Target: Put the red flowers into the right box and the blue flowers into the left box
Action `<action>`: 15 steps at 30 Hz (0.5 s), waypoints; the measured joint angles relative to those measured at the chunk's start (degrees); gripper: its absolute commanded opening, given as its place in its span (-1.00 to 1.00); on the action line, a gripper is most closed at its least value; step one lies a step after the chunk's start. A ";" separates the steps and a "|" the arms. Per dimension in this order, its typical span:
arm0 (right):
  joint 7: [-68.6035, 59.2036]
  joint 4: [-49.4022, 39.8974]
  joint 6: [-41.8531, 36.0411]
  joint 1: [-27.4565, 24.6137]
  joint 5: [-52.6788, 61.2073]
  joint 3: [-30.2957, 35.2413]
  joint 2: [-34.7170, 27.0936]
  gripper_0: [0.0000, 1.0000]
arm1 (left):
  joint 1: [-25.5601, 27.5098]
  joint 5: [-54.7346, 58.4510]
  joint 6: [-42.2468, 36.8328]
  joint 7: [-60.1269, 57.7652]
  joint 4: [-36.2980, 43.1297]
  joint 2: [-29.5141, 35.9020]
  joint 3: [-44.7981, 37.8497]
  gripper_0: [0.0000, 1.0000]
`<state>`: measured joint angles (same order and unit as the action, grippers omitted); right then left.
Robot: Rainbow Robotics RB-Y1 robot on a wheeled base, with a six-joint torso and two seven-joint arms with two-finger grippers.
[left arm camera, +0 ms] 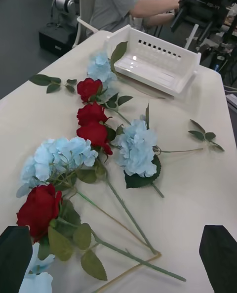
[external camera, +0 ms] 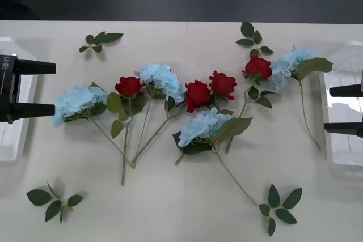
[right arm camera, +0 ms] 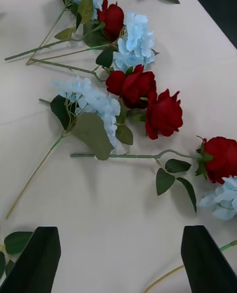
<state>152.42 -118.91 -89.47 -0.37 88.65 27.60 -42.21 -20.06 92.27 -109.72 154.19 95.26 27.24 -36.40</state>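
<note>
Red flowers (external camera: 198, 95) and blue flowers (external camera: 164, 80) (all mixed) lie between boxes.

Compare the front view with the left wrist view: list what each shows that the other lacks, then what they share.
Front view only: the left box beside the left tool, the right tool open over the right box, and the leaf sprigs on the near side of the table.

Left wrist view only: a person's arm behind the right box, and that box's slotted back wall.

Both: red flowers and blue flowers still lying on the table, none boxed.
</note>
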 measured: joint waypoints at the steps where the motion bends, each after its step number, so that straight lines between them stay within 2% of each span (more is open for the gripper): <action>1: 0.00 0.08 0.00 -0.36 0.00 -0.10 0.32 0.44 | 0.11 0.00 0.00 0.00 -0.25 -0.03 0.03 1.00; 9: -0.75 0.23 0.03 -2.53 -0.01 -0.47 2.62 0.44 | 1.41 -0.85 0.52 0.00 -2.60 -1.66 1.67 1.00; 15: -10.07 0.26 0.22 -1.84 -0.85 -1.71 2.62 0.44 | 6.49 -1.06 8.24 0.00 -2.60 -1.28 9.45 1.00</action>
<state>142.35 -118.66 -89.25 -2.21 87.80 25.89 -39.59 -13.57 91.22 -101.47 154.19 92.67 25.96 -26.95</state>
